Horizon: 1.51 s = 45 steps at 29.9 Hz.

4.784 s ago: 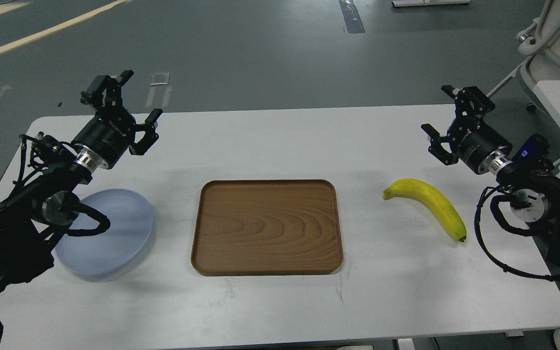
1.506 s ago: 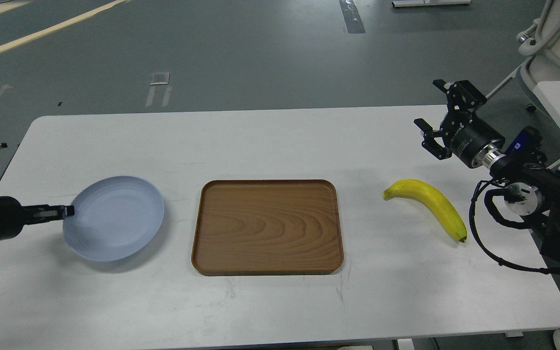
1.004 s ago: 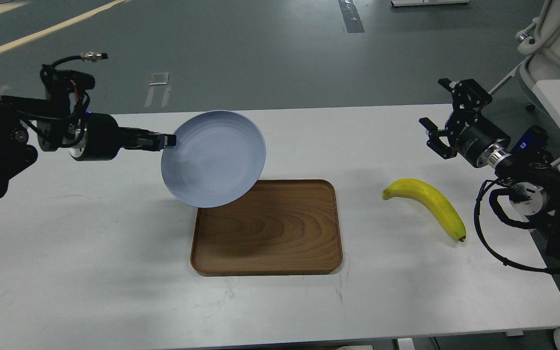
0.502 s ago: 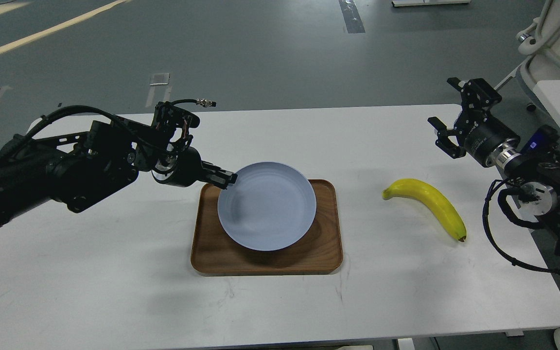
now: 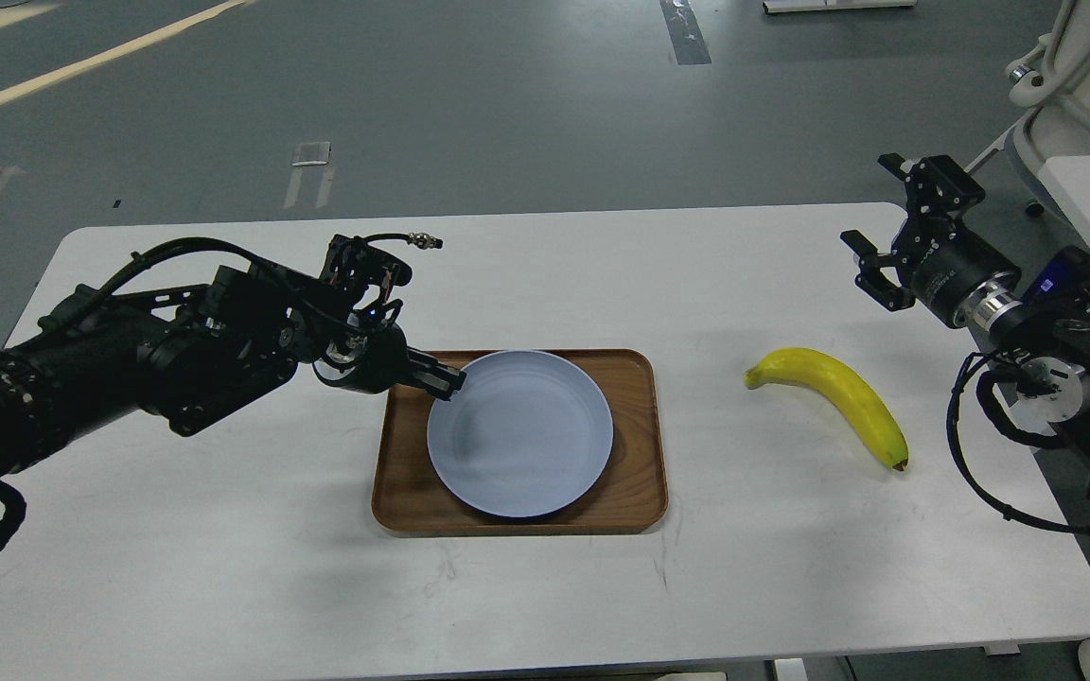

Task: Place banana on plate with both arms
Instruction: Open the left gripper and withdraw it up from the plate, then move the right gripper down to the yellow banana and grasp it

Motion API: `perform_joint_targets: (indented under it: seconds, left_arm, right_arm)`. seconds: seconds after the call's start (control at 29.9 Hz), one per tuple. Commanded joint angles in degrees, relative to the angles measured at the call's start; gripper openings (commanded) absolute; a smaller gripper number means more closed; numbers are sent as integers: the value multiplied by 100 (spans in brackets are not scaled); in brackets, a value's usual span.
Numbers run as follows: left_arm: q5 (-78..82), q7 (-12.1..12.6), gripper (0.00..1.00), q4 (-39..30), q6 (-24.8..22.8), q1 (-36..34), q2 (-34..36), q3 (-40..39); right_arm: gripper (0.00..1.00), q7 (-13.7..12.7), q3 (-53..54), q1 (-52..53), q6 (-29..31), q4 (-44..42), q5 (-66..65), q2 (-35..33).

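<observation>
Grey floor spreads out behind a white worktop point(image 5: 223, 567). On the worktop sits a brown wooden tray point(image 5: 635, 492), and the pale blue plate point(image 5: 519, 433) lies inside the tray. The left hand point(image 5: 446, 380) pinches the plate's rim at its far left edge, so it is clenched on the plate. It looks like the plate is set down or almost down, but the left hand has not let go of it yet.

On the right side of the worktop lies the yellow banana point(image 5: 834, 397), well apart from the tray and the plate. Nothing touches it. The right hand point(image 5: 881, 241) hangs in the air behind the banana, with its two fingers spread wide and nothing between them.

So the plate part looks nearly done. Picking up the banana and putting it on the plate is all left to do.
</observation>
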Motion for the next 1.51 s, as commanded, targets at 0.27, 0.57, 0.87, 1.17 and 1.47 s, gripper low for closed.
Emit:
perform_joint_targets:
  seconds: [0.27, 0.57, 0.87, 1.17, 1.47]
  left_arm:
    - [-2205, -65, 98, 10, 23, -491, 89, -271]
    - [-6610, -258, 98, -7, 0, 114, 1169, -1721]
    - [-7587, -654, 98, -7, 0, 2082, 1820, -3512]
    - [-7570, -610, 98, -7, 0, 2296, 1759, -3814]
    - [-7500, -610, 98, -78, 0, 2278, 1759, -3814]
  right_arm:
    - [100, 0, 0, 24, 0, 6, 0, -7]
    - [100, 0, 0, 16, 0, 15, 0, -7]
    - [100, 0, -508, 112, 0, 102, -306, -322]
    - [100, 0, -1019, 1543, 0, 243, -3387, -921]
    - [100, 0, -2001, 2099, 0, 857, -6868, -868]
